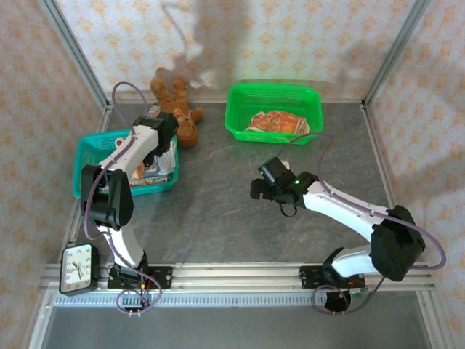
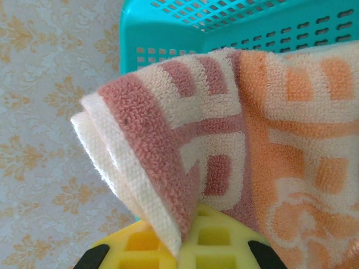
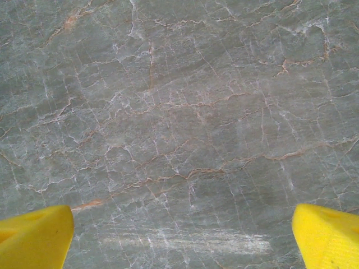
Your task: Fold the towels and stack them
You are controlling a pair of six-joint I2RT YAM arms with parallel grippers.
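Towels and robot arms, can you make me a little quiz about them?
1. True or false: the right gripper is holding a towel.
2. The left gripper pinches a pink-and-orange towel above which thing? A. teal basket B. green basket C. clock
3. Which brown toy lies at the back of the table?
Key: 1 false, it is open over bare table; 2 A; 3 the teddy bear.
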